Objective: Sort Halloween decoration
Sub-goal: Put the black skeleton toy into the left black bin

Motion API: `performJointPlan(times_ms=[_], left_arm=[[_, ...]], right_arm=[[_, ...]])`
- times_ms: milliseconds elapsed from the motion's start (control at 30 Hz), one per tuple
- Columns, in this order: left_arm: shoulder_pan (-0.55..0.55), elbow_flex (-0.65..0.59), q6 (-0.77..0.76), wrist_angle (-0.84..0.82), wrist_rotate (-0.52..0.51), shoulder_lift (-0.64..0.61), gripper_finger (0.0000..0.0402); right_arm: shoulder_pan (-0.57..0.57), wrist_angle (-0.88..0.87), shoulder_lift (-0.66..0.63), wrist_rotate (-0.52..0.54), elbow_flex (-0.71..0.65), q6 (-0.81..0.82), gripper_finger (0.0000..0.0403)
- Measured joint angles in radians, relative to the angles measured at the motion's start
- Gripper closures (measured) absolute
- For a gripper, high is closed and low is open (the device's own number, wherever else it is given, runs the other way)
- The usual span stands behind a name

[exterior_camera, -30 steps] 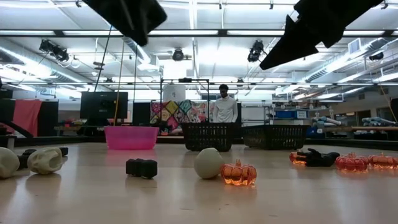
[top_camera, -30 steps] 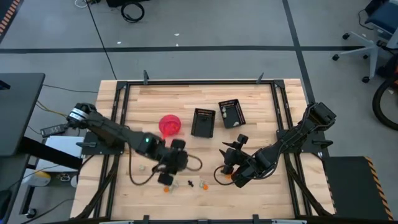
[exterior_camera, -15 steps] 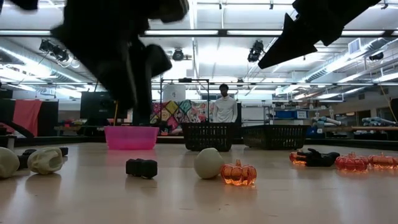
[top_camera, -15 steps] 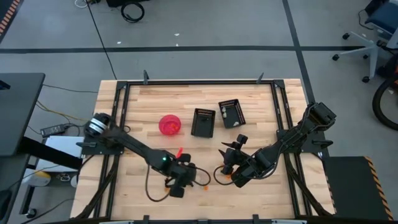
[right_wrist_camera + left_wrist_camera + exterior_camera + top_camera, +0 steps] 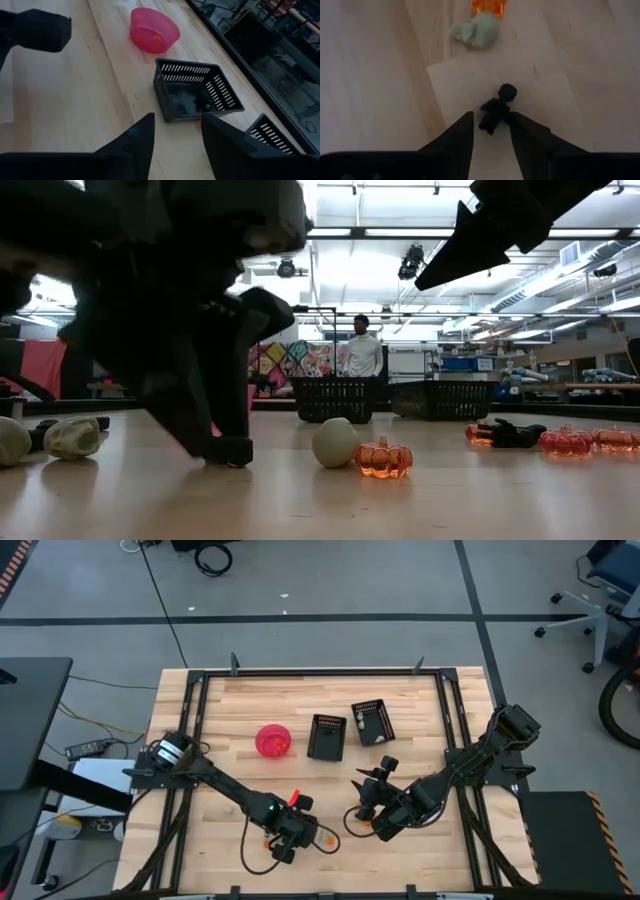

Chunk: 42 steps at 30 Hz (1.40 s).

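My left gripper [image 5: 293, 831] is down at the table near its near edge, open, and its two fingers stand on either side of a small black trinket [image 5: 495, 111]. In the low view the same gripper [image 5: 220, 446] reaches the tabletop at that trinket [image 5: 230, 452]. Just beyond it lie a pale trinket [image 5: 477, 30] and an orange pumpkin [image 5: 489, 6]. My right gripper [image 5: 372, 808] waits open above the table right of centre, with nothing between its fingers [image 5: 177, 145]. My left gripper comes down from above with its fingers [image 5: 465, 130] close on both sides of the black trinket's body [image 5: 492, 120], which lies on the table. Whether the fingers touch it, I cannot tell.
A pink bowl [image 5: 273, 740] and two black slotted baskets [image 5: 327, 736] [image 5: 372, 722] stand mid-table. More trinkets lie along the near edge: pale ones [image 5: 70, 438], a pale ball [image 5: 335, 442], orange pumpkins [image 5: 384, 458] [image 5: 565, 440], a black one [image 5: 510, 432]. A person [image 5: 360, 355] stands far behind.
My left arm has moved toward the table's near edge and come down to the tabletop, so that its fingers now stand around the black trinket. The trinkets have stayed where they were.
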Motion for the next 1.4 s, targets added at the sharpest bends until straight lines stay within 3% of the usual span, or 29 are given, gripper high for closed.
performJointPlan(times_ms=[400, 667, 1033, 1200, 1400], left_arm=[[-0.007, 0.004, -0.019, 0.007, 0.012, 0.019, 0.039], [0.002, -0.003, -0.022, -0.01, 0.013, -0.01, 0.0389], [0.079, -0.002, 0.035, -0.092, -0.138, -0.161, 0.0389], [0.148, -0.002, 0.067, -0.1, -0.249, -0.189, 0.0389], [0.282, -0.006, 0.104, -0.073, -0.262, -0.189, 0.0387]], right_arm=[[0.0, 0.003, 0.0, -0.001, 0.0, 0.0, 0.0238], [0.0, -0.001, 0.0, -0.001, 0.0, 0.0, 0.0238], [0.0, -0.013, 0.0, -0.005, -0.001, 0.011, 0.0238], [0.0, -0.013, 0.0, -0.012, -0.001, 0.01, 0.0238], [0.0, -0.012, 0.0, -0.018, -0.001, 0.009, 0.0238]])
